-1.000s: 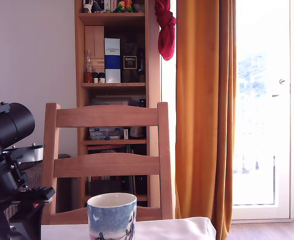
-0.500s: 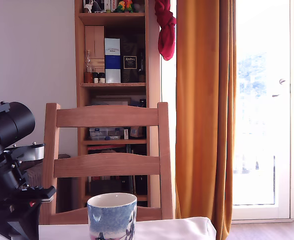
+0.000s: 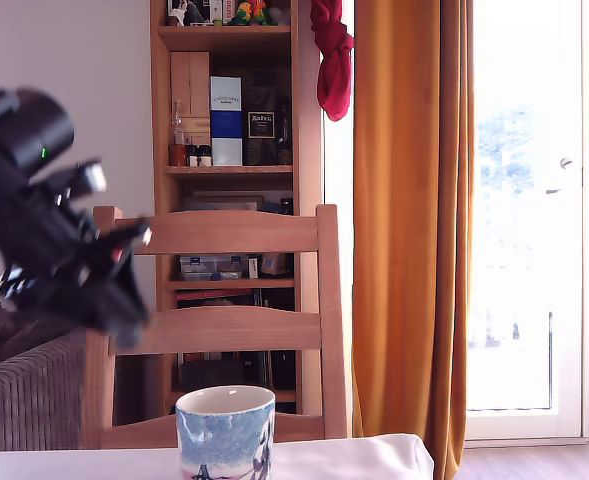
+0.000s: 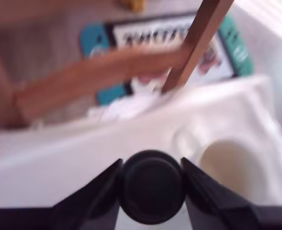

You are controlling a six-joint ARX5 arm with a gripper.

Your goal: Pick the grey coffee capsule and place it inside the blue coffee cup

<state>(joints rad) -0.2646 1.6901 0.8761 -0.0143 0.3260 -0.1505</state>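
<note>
In the wrist view the grey coffee capsule (image 4: 152, 186), dark and round, sits clamped between the two black fingers of my gripper (image 4: 152, 188), well above the white tabletop. The blue coffee cup (image 4: 231, 168) shows its cream inside just beside the capsule in that blurred picture. In the exterior view the blue-and-white cup (image 3: 225, 432) stands near the table's far edge. The black arm (image 3: 54, 220) hangs raised at the exterior view's left, up and to the left of the cup, motion-blurred, so the capsule cannot be made out there.
A wooden chair (image 3: 219, 330) stands right behind the cup, its backrest close to the arm. A white cloth covers the table (image 3: 374, 458). Behind are a bookshelf (image 3: 229, 150) and an orange curtain (image 3: 409, 220).
The arm has risen sharply from low at the exterior view's left edge to backrest height and shifted slightly right, toward the cup. The cup has not moved.
</note>
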